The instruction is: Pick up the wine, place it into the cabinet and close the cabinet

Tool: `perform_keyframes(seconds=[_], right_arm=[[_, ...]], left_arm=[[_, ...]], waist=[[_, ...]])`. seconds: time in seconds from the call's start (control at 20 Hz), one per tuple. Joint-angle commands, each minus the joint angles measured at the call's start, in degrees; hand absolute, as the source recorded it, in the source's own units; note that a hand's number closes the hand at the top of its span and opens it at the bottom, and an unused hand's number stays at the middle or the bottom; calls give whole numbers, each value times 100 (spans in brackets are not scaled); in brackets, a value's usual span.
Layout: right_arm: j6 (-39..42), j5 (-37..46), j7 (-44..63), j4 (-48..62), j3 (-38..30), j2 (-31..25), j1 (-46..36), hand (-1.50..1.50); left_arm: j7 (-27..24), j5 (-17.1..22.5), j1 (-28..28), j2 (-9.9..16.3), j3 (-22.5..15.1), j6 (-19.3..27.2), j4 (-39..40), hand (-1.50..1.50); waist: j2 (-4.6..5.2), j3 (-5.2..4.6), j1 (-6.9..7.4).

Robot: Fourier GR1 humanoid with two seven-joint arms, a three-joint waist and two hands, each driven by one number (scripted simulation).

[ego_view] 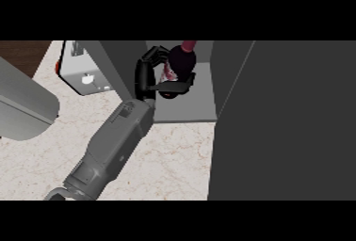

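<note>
The dark wine bottle [179,59] with a red cap is inside the cabinet's opening, over its pale shelf floor [188,110]. My left hand [146,75] is shut on the bottle from its left side, fingers curled over the far side and thumb under the near side. Whether the bottle's base rests on the shelf is hidden. The cabinet door [285,122] stands open as a large dark panel filling the right half of the view. My left forearm [111,146] comes up from the lower left. My right hand does not show.
A white appliance [83,70] stands just left of the cabinet's dark side wall [115,61]. A large pale grey rounded object [24,103] fills the left edge. The marbled counter [173,160] stretches in front of the cabinet.
</note>
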Motion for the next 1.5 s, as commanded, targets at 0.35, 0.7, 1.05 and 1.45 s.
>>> perform_keyframes(seconds=[0.35, 0.7, 1.05, 1.45], right_arm=[[62, -369, 187, -738, 192, 52, 400, -150], [-133, -62, -44, -236, 336, 271, 48, -150], [-89, -392, 228, -620, 254, 134, 152, -150], [9, -109, -53, -450, 402, 188, 220, -150]], left_arm=[[-775, 158, -701, -11, 472, 16, 1150, 150], [-737, 504, -1185, -12, 1096, -101, 1678, 150], [-1043, 747, -1032, -12, 1324, -683, 2012, 150], [-1198, 708, -1207, 212, 1433, -722, 2386, 150]], waist=[[12, 0, -44], [46, -2, -74], [74, -3, -207], [90, -2, -201]])
